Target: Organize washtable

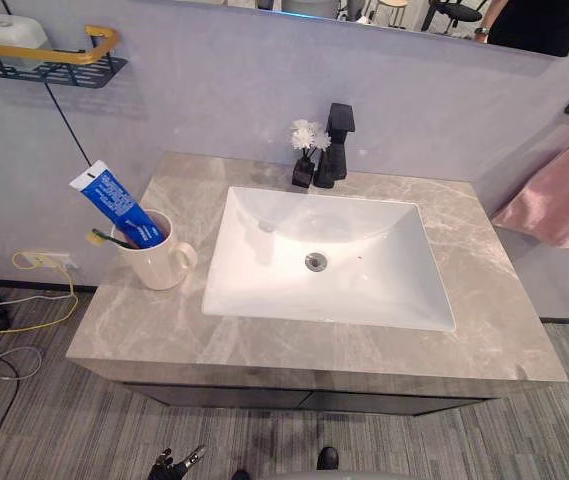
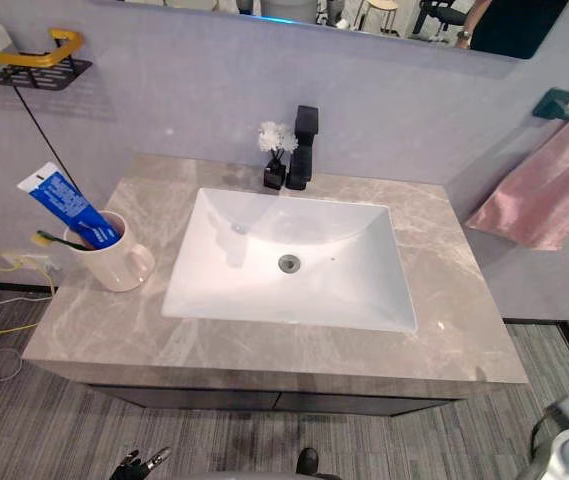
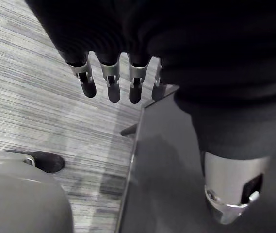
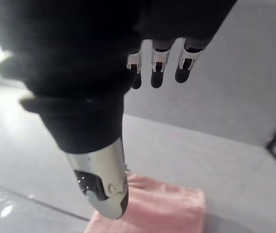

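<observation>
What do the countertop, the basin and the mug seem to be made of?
Countertop: grey-beige stone or a stone-look slab, judging by the pale veining; low sheen. Basin: most likely white glazed ceramic, given its glossy highlights. Mug: cream ceramic by its thick wall and handle, smooth finish; plastic cannot be ruled out.

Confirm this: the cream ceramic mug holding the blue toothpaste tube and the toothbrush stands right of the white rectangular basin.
Wrong side. The cream ceramic mug, holding the blue toothpaste tube and the toothbrush, stands left of the white rectangular basin; the left eye view shows it.
</observation>
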